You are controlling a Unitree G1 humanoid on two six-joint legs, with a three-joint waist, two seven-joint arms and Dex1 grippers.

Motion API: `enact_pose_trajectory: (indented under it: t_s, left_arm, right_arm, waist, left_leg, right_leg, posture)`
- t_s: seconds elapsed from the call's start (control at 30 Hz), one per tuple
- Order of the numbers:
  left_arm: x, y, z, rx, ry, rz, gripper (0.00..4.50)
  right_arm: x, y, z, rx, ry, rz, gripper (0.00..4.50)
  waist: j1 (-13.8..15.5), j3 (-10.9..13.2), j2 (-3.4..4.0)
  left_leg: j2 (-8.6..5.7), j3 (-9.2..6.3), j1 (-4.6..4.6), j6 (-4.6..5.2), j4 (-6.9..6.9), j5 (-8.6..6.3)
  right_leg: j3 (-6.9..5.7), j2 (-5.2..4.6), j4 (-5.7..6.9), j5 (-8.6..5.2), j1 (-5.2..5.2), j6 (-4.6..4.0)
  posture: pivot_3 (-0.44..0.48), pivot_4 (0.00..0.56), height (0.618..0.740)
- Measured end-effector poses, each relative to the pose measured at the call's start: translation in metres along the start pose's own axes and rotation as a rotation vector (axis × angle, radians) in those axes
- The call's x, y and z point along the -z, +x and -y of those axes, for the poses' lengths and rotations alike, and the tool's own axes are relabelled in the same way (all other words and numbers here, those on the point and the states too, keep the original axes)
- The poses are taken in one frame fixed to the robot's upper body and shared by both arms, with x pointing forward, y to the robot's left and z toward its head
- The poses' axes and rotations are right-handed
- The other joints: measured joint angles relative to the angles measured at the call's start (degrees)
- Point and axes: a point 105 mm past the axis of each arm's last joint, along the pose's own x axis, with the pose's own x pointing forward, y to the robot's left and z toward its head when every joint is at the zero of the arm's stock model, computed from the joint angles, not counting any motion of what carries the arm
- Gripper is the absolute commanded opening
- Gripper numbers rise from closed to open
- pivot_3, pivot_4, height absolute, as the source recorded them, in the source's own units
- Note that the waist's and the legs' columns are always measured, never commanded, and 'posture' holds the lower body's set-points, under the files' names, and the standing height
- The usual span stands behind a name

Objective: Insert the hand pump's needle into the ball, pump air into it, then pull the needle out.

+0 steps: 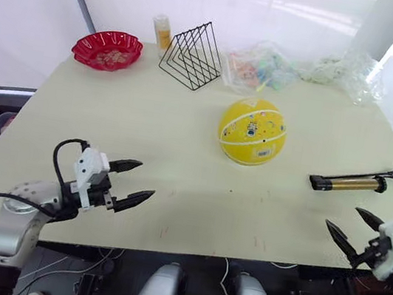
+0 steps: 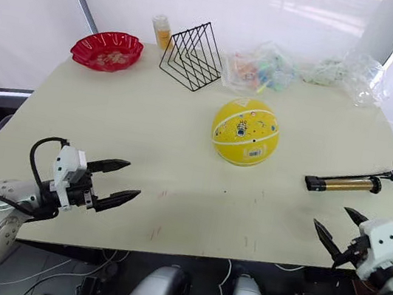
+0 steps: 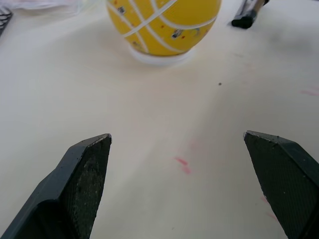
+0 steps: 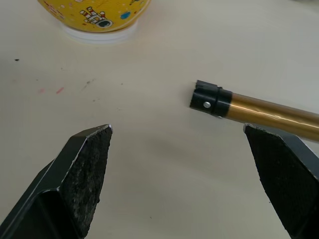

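Note:
The yellow ball (image 1: 252,132) with white seam lines stands on a small white ring near the middle of the table. To its right lies the hand pump (image 1: 354,182), gold barrel with black end caps, its handle end pointing to the right; the needle is too small to make out. My left gripper (image 1: 131,182) hovers open over the table's front left, well short of the ball. My right gripper (image 1: 352,230) is open at the front right edge, just in front of the pump. In the right wrist view the pump's black cap (image 4: 207,99) lies ahead between the fingers.
A red scalloped bowl (image 1: 108,50) sits at the back left, beside a small yellow bottle (image 1: 161,32) and a black wire rack (image 1: 192,55). Clear plastic bags (image 1: 269,67) with small items line the back edge. The cream table (image 1: 110,126) has faint red marks near the front.

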Motion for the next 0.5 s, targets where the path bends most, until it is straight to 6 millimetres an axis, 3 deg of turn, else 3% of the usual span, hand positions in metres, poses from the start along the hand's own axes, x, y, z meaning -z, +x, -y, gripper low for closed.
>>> enact_pose_trajectory:
  t_s: [0.17, 0.5]
  left_arm:
    - [0.025, -0.019, -0.006, -0.078, -0.033, -0.069, 4.5]
    - [0.039, -0.034, -0.015, -0.166, -0.024, -0.094, 4.5]
  right_arm:
    - [0.007, -0.018, 0.008, -0.037, -0.012, -0.018, 4.41]
    - [0.008, -0.026, 0.02, -0.062, 0.014, 0.006, 4.41]
  waist:
    - [-0.1, 0.0, -0.02]
    - [0.0, 0.0, -0.04]
  left_leg:
    - [0.07, 0.08, 0.03, 0.0, 0.0, 0.0]
    - [0.14, 0.09, 0.06, -0.01, 0.0, -0.01]
  right_leg:
    - [0.04, 0.01, -0.01, 0.0, 0.0, -0.01]
    - [0.06, -0.16, -0.06, 0.02, 0.03, -0.06]
  posture:
    - [0.0, 0.15, 0.737]
    - [0.0, 0.15, 0.737]
